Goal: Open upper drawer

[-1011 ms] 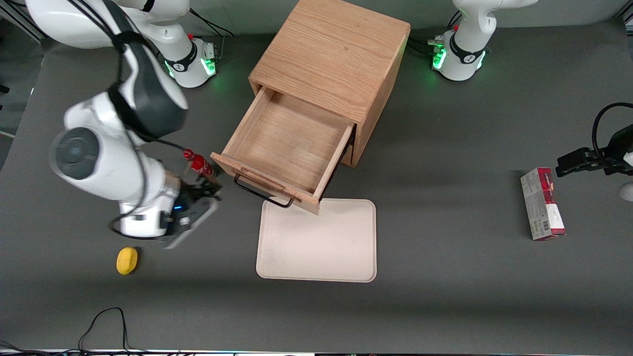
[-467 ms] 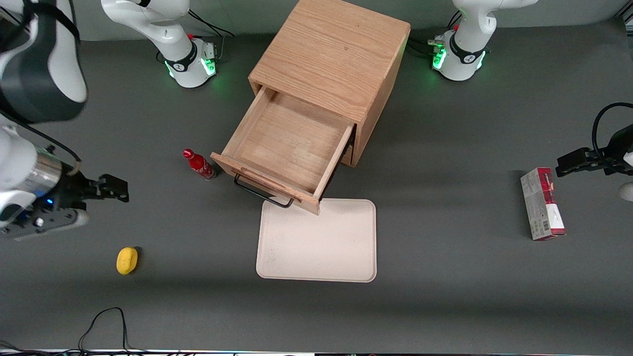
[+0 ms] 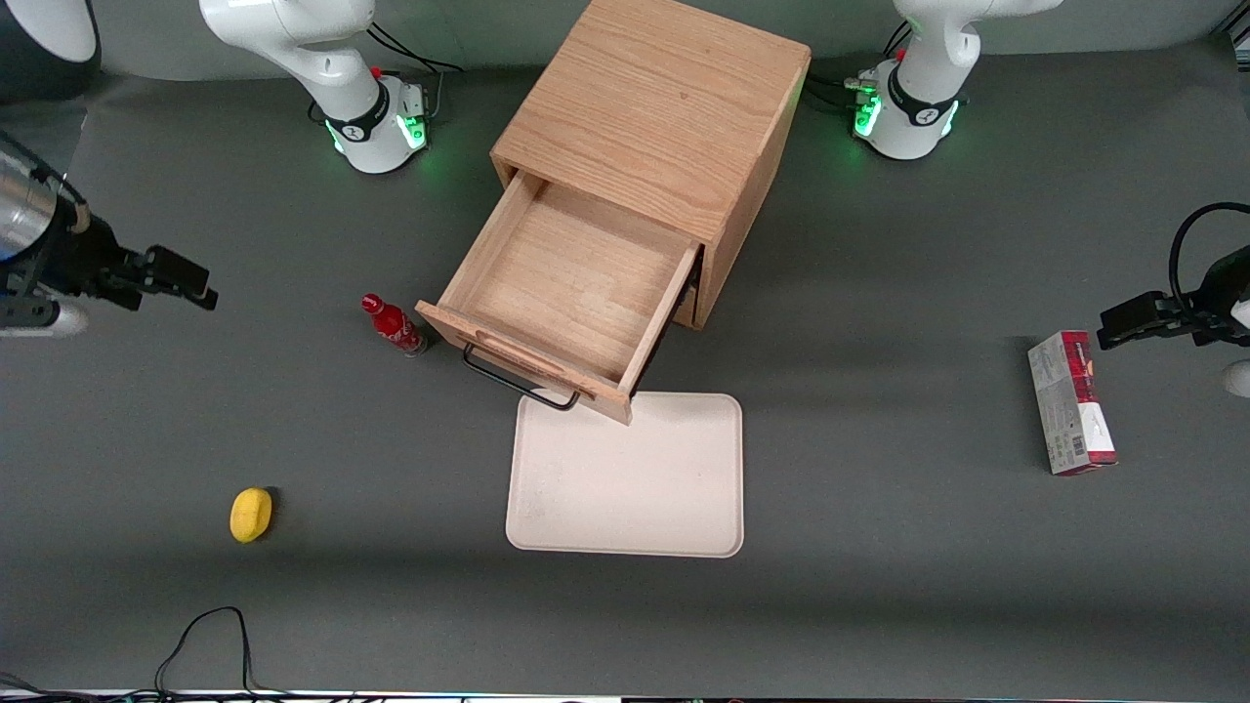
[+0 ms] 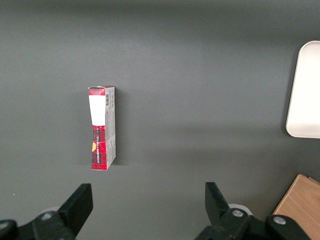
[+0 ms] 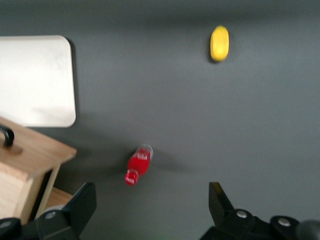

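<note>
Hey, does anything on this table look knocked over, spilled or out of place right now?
Nothing stands out. The upper drawer is pulled out, empty; the red bottle beside it stands upright. The gripper is open, apart toward the working arm's end.

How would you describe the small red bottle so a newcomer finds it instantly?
Start at the wooden cabinet and its pulled-out upper drawer. The red bottle stands on the table beside the drawer's front corner, toward the working arm's end, where the gripper hovers open. Its nearest neighbour is the drawer.
</note>
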### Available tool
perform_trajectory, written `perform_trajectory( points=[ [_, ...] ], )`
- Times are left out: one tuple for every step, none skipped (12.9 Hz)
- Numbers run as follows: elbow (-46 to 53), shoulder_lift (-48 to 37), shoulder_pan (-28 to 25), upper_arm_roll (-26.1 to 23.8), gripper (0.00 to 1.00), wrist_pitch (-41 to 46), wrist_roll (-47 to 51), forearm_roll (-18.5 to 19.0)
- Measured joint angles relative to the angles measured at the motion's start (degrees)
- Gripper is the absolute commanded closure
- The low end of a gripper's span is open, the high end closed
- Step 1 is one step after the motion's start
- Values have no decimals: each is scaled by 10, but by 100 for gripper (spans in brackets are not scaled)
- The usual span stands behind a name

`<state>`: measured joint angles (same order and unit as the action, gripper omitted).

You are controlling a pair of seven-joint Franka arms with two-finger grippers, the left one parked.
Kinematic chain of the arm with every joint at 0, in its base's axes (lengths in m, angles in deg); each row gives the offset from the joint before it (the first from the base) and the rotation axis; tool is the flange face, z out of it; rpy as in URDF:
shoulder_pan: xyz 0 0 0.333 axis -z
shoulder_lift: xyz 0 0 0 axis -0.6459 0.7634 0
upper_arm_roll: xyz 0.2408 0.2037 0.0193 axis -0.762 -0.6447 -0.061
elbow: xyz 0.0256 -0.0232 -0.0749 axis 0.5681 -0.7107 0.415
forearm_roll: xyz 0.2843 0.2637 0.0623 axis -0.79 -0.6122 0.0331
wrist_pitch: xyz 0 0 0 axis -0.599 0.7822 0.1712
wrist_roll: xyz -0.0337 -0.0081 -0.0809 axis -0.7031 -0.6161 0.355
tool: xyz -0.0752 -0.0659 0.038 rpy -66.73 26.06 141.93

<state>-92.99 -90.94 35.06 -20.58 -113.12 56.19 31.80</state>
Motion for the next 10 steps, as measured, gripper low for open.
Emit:
perform_trajectory(
  points=[
    [-17, -19, -1, 0, 0, 8, 1, 0],
    [-18, -27, -2, 0, 0, 29, 2, 1],
    [-15, -27, -2, 0, 0, 46, 2, 3],
    [-13, -27, -2, 0, 0, 53, 2, 8],
    [-13, -26, -3, -1, 0, 53, 2, 9],
    [-12, -26, -3, -2, 0, 53, 2, 13],
    [-10, -25, -3, -7, 0, 53, 2, 19],
    [-8, -23, -3, -11, 0, 53, 2, 22],
    [-8, -19, -3, -13, 0, 52, 3, 23],
    [-6, -15, -3, -14, 0, 51, 3, 24]
  ],
)
